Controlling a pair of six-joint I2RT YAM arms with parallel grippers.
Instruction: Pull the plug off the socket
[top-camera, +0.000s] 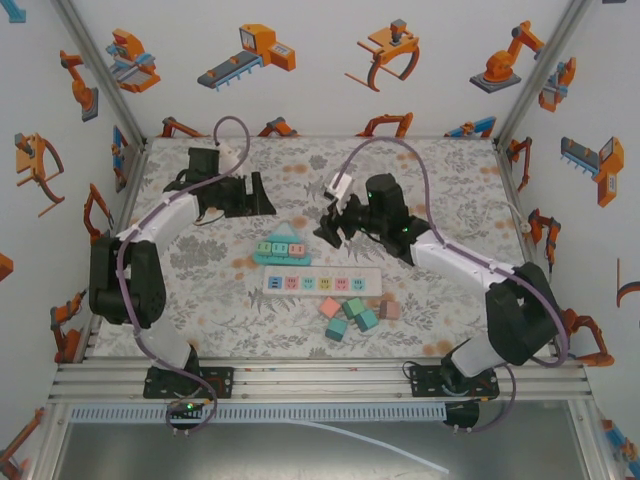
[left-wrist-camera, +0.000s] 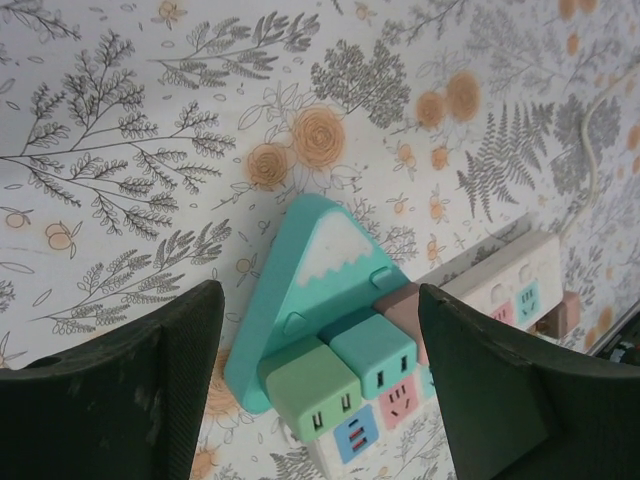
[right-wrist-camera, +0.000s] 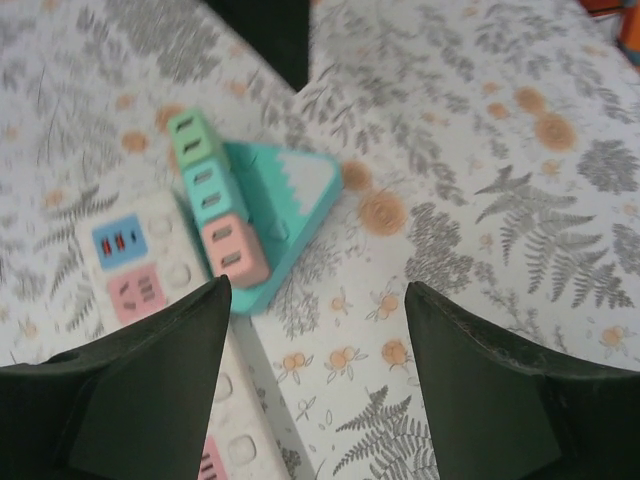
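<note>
Surface (top-camera: 190, 275): flat, covered in a matt floral print of grey ferns and orange blooms. It is bounded by aluminium rails (top-camera: 320, 375) and printed white walls.

Teal triangular socket (top-camera: 281, 238): smooth plastic with rounded corners and a white snow-cap motif at the apex. It is laid flat just left of centre in the top view. Three cube plugs (left-wrist-camera: 372, 350) (green, teal, pink) are seated in a row along its base, with soft edges and slotted faces. The row lies just beside a long white power strip (top-camera: 322, 283) marked with pastel outlet squares; contact cannot be told. Loose pastel cubes (top-camera: 352, 314) are grouped below the strip, right of centre.

Bare surface is seen above and left of the socket.

Left fingers (left-wrist-camera: 120, 400): black, scuffed, spread apart, nothing grasped; placed upper left of the socket. Right fingers (right-wrist-camera: 130, 390): black, likewise released and empty, upper right of the socket.
</note>
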